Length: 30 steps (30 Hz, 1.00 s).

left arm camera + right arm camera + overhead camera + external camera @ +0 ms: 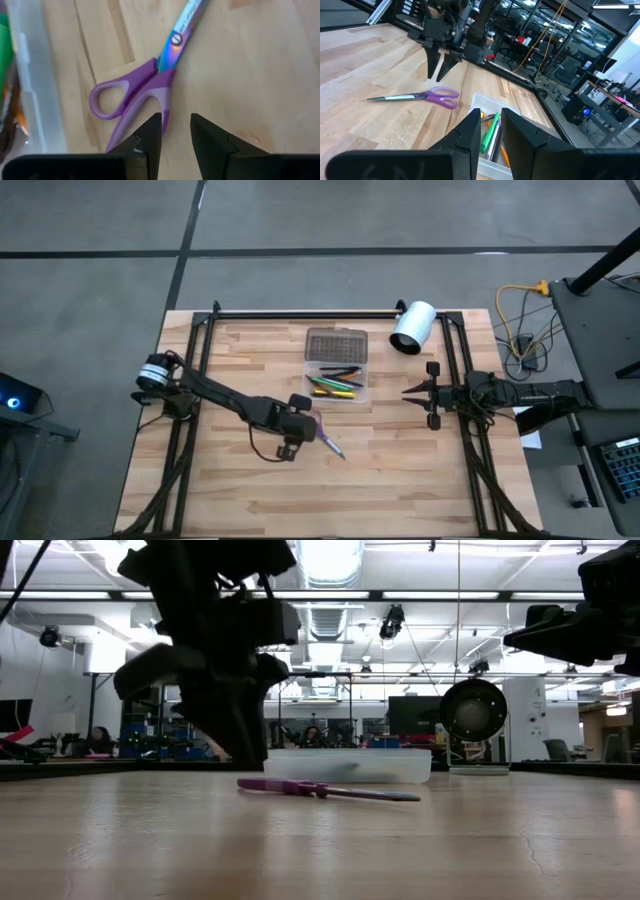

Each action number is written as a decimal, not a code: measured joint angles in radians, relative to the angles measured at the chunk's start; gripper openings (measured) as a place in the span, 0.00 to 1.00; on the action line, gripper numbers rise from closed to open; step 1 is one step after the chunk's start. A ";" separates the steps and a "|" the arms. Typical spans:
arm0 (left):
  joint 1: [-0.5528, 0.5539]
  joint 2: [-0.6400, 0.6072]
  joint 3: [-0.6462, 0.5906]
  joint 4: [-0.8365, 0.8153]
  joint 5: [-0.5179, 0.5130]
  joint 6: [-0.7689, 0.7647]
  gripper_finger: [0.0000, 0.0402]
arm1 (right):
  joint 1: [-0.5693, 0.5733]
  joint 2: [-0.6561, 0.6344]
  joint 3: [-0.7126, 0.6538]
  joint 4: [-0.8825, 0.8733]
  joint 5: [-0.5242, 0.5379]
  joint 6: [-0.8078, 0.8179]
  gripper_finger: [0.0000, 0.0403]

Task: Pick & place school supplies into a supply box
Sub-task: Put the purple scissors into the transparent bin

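Left wrist view: the left gripper (176, 131), fingers parted and empty, hovers over purple-handled scissors (145, 82) beside the supply box (37, 100).

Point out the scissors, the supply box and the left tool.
scissors (150, 82), left wrist view, purple handle near the pivot.
supply box (337, 385), high view, among its pens.
left tool (175, 131), left wrist view, between fingertips.

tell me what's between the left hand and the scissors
Nothing: the left wrist view shows only bare wood between the left hand, its fingers apart, and the purple-handled scissors, with one handle loop beside a fingertip.
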 joint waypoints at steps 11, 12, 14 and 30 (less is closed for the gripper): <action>0.053 0.074 0.008 0.007 0.009 0.012 0.22 | 0.000 0.000 0.000 0.000 0.000 0.000 0.17; 0.057 0.077 0.008 0.008 0.023 0.005 0.22 | 0.000 0.000 0.000 0.000 0.000 0.000 0.17; 0.064 0.088 0.011 0.009 0.054 0.002 0.22 | 0.000 0.000 0.000 0.000 0.000 0.000 0.17; 0.078 0.121 0.050 -0.015 0.127 0.029 0.03 | 0.000 0.000 0.000 0.000 0.000 0.000 0.17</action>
